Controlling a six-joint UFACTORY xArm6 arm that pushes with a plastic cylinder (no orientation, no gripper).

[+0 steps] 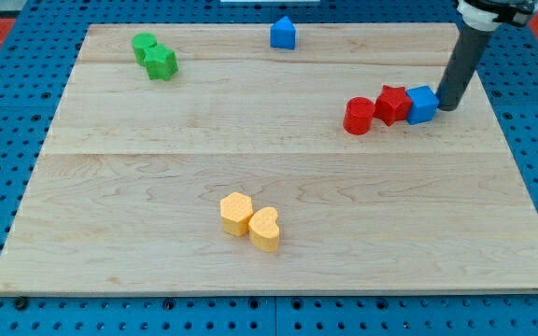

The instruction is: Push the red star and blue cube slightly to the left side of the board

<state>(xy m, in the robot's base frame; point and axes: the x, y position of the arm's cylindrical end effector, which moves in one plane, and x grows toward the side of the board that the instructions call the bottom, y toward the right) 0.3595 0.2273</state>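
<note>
The red star (392, 103) sits at the view's right on the wooden board (157, 215), touching the blue cube (422, 105) on its right. A red cylinder (359, 116) touches the star's left side, so the three form a row. My tip (447, 105) stands right against the blue cube's right side, the dark rod rising up and to the right from it.
A second blue block (283, 33) with a pointed top stands near the board's top edge. Two green blocks (155, 56) sit together at the top left. Two yellow blocks, a hexagon (236, 213) and a heart (264, 229), sit together at the bottom centre.
</note>
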